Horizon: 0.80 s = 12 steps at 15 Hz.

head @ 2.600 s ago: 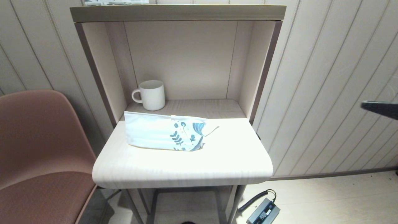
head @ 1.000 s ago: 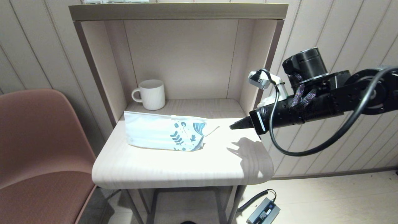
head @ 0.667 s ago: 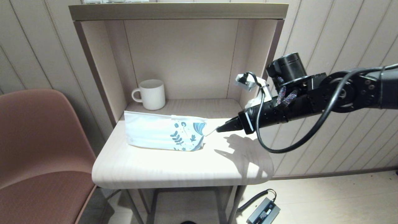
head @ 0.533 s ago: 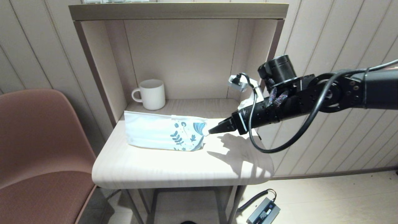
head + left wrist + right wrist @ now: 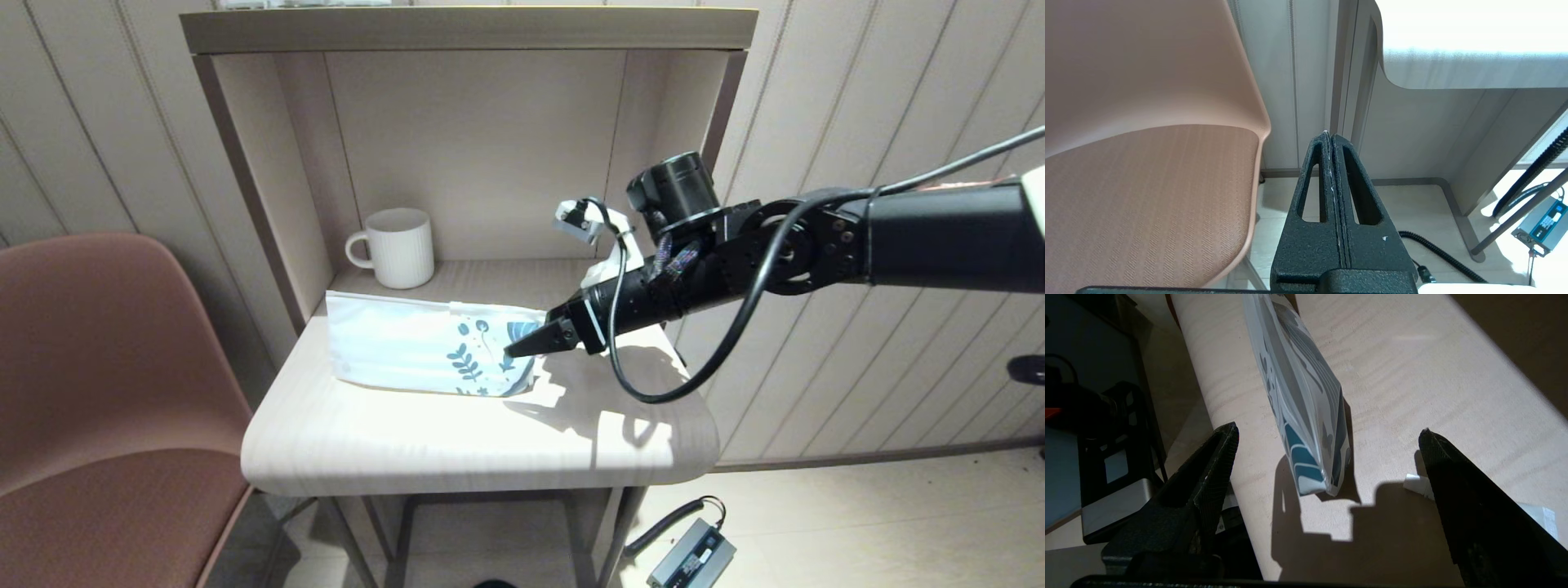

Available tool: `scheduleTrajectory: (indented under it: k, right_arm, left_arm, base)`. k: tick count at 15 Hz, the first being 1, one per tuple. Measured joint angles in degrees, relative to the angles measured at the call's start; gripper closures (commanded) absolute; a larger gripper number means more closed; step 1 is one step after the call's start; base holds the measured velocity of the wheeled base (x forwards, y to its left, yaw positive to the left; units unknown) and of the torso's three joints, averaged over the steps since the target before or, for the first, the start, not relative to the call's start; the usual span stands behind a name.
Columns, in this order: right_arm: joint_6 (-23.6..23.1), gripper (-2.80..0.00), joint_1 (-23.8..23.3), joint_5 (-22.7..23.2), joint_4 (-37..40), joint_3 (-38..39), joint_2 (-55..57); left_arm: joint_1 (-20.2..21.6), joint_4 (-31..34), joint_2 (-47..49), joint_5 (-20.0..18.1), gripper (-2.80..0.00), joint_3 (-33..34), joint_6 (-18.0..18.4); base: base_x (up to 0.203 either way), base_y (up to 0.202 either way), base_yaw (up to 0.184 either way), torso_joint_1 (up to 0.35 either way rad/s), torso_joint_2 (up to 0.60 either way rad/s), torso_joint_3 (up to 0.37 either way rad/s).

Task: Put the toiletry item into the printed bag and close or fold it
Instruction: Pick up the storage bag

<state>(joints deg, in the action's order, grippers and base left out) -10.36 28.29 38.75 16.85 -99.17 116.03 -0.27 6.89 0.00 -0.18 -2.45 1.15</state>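
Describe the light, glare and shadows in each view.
Head view: strong glare on the tabletop, hard arm shadow near the printed bag. Right wrist view: dim, the right gripper casting blocky shadows. Left wrist view: table edge overexposed.

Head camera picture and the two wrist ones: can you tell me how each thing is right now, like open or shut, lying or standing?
Bag: lying on its side on the desk, nothing gripping it.
White packet: lying on the desk beside the bag's printed end, not inside it.
Mug: standing upright at the back.
Right gripper: open, at the bag's printed end.
Left gripper: shut, empty, low beside the chair.
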Motion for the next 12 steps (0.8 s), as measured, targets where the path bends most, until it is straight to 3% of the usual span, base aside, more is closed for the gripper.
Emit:
scheduleTrajectory:
  k: [9, 10, 12]
  right_arm:
    - [-0.1, -2.80, 2.6, 0.0, 0.2, -8.9, 7.4]
    - [-0.1, 0.00, 2.7, 0.0, 0.2, -8.9, 7.5]
    - [-0.2, 0.00, 2.8, -0.1, 0.2, -8.7, 7.5]
  left_arm:
    - [0.0, 0.0, 0.0, 0.0, 0.00, 0.0, 0.0]
    - [0.0, 0.0, 0.0, 0.0, 0.00, 0.0, 0.0]
    - [0.0, 0.0, 0.0, 0.0, 0.00, 0.0, 0.0]
  base:
    - [0.000, 0.000, 0.000, 0.000, 0.00, 0.000]
    - [0.000, 0.000, 0.000, 0.000, 0.00, 0.000]
    - [0.000, 0.000, 0.000, 0.000, 0.00, 0.000]
